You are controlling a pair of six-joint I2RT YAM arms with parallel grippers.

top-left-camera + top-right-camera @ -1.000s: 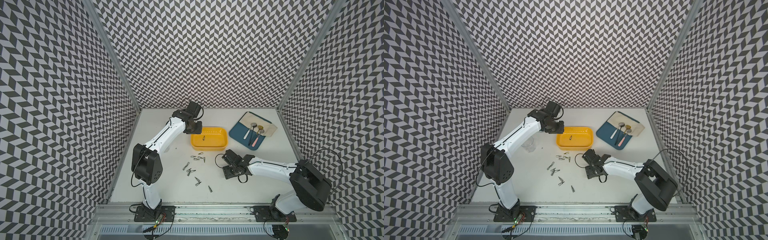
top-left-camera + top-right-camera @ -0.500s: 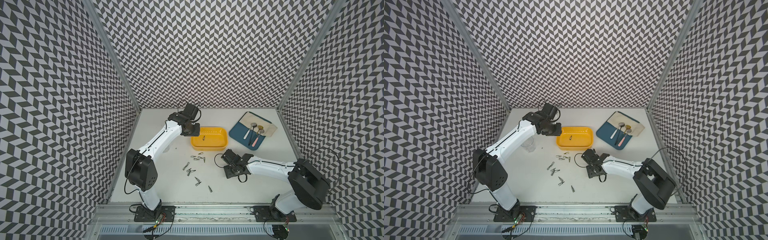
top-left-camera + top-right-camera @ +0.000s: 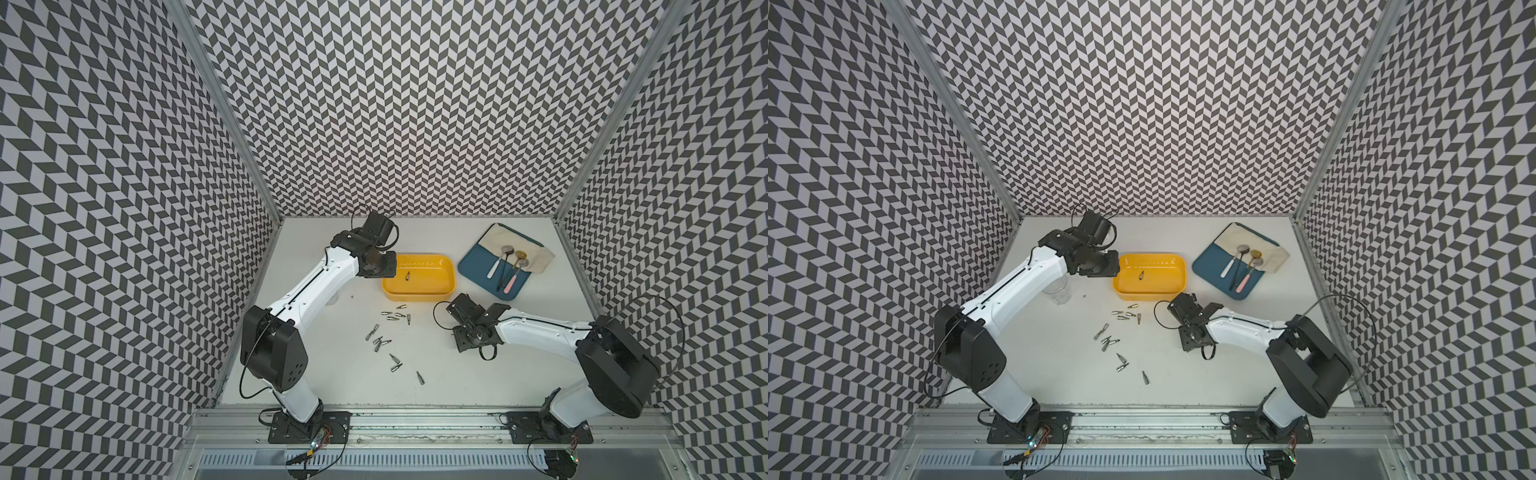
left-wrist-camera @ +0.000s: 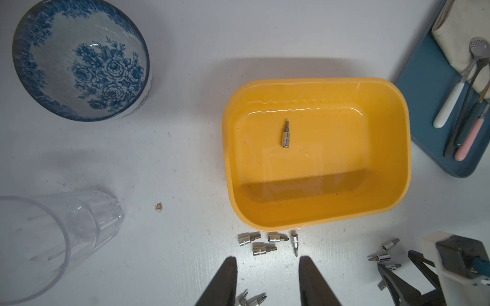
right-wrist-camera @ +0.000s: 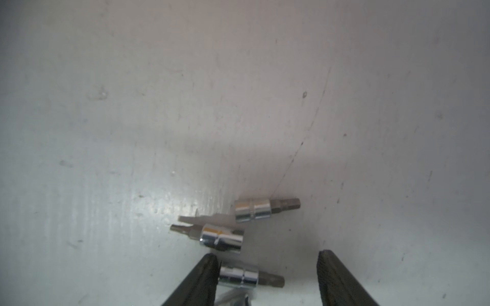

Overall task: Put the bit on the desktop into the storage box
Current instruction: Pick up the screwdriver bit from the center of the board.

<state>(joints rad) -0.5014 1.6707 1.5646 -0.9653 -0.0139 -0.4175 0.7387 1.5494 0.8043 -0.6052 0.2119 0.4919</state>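
Bits (image 3: pixel 379 341) lie scattered on the desktop (image 3: pixel 353 395) just in front of the storage box (image 3: pixel 419 296), and one bit (image 4: pixel 285 134) already rests flat on the box floor. Down among the scattered ones, the right gripper (image 5: pixel 267 254) stands with its jaws apart around a chrome-collared bit (image 5: pixel 249 276). That bit lies on the desktop touching one finger (image 5: pixel 204 278), with a clear gap to the opposite finger, so nothing is clamped. Raised beside the box's end, the left gripper (image 4: pixel 267 261) has its jaws partly apart and empty. A blue-patterned bowl (image 4: pixel 79 61) and a clear glass (image 4: pixel 53 238) stand beyond that end of the box.
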